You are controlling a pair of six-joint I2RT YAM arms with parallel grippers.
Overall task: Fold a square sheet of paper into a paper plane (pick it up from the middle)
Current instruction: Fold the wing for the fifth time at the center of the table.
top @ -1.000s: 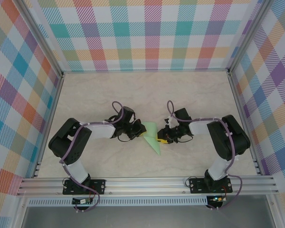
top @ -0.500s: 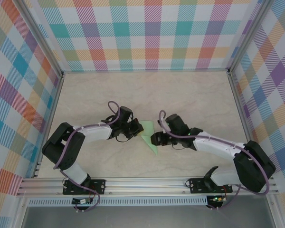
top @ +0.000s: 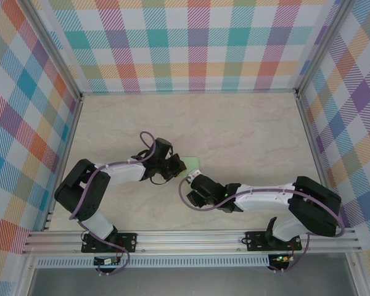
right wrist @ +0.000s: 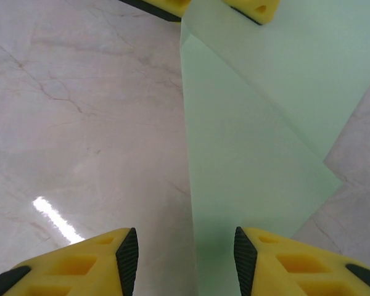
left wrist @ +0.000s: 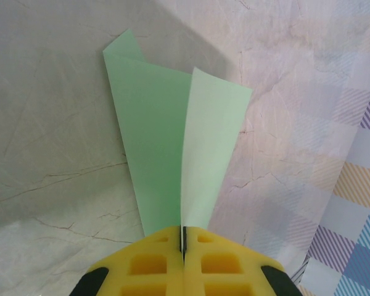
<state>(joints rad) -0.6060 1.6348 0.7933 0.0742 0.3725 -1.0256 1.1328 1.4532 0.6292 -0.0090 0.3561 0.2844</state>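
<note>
The paper plane (left wrist: 172, 142) is pale green paper folded into a slim pointed shape with two wings spreading from a centre crease. My left gripper (left wrist: 182, 242) is shut on its narrow end at the crease. From above, the left gripper (top: 176, 170) sits just left of the plane (top: 192, 164), of which only the far part shows. My right gripper (top: 193, 183) reaches in from the near side. In the right wrist view the right gripper (right wrist: 185, 262) is open, and the plane (right wrist: 259, 123) lies on the table ahead, its left edge running between the fingers.
The marble-patterned table (top: 246, 129) has free room behind and to both sides. Checked walls (top: 191, 43) and aluminium rails (top: 191, 239) bound it. The right forearm (top: 265, 198) lies across the near middle. The left gripper's yellow fingers (right wrist: 163, 7) show at the top of the right wrist view.
The right arm has swung left and toward the near edge, so its gripper now points at the plane from the near side with wider jaws. The left gripper stays shut on the plane.
</note>
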